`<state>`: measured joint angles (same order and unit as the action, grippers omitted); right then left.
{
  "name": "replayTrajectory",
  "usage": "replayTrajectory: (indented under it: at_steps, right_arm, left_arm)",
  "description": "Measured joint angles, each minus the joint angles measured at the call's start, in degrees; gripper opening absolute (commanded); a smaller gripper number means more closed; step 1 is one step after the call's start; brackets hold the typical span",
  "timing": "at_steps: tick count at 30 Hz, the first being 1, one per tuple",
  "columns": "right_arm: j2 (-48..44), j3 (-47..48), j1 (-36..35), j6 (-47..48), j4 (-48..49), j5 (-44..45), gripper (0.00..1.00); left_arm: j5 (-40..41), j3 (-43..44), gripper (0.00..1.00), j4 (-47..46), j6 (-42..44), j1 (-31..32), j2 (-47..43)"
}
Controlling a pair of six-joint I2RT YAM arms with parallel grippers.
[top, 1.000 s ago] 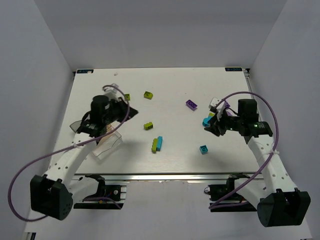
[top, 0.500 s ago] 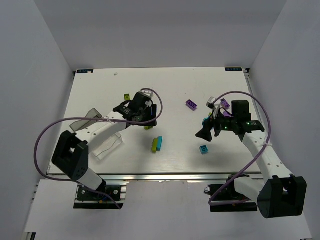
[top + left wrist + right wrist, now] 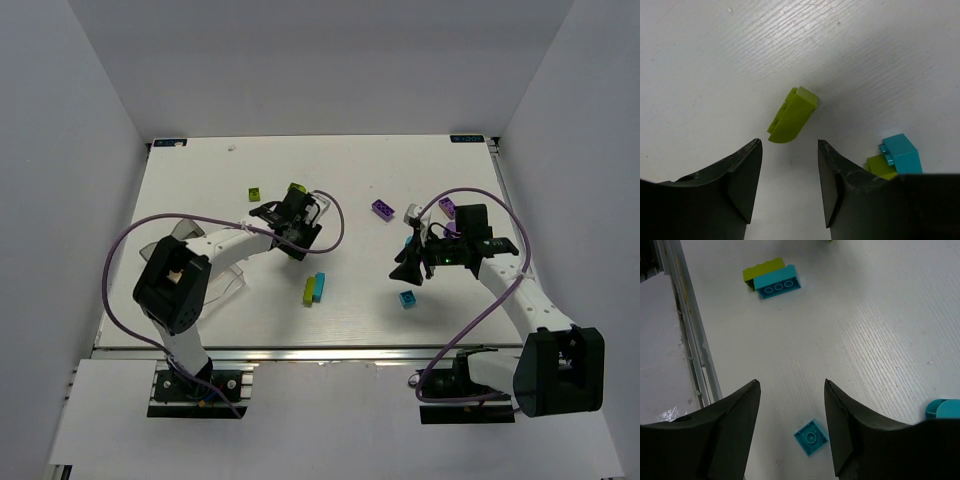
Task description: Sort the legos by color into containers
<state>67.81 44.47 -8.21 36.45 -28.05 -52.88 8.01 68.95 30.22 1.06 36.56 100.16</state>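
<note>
Left gripper (image 3: 789,146): jaws apart, empty; lime rounded brick (image 3: 791,116) just beyond them, mid-tabletop (image 3: 350,170).
Right gripper (image 3: 791,385): jaws apart, empty; cyan square brick (image 3: 811,437) below.
Clear container (image 3: 225,288): near left.

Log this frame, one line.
left gripper: open, at lime brick | right gripper: open, over cyan brick | held: nothing
</note>
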Motion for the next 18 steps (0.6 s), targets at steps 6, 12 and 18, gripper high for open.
replayTrajectory:
  at_steps: [6,12,18]
  right_arm:
    - [-0.2,0.0,-0.2,0.0,0.4,0.3,0.6]
    - [-1.2,-1.0,-0.2,0.0,1.3,0.7,0.61]
    - [-1.3,-1.3,-0.2,0.0,1.3,1.5,0.6]
  left_arm:
    - [-0.3,1.0,0.58,-2.6,3.5,0.0,3.9]
    - [-0.8,1.9,0.5,-3.9,5.3,0.0,7.0]
    - [-1.4,2.1,0.22,-4.8,5.9,0.0,8.3]
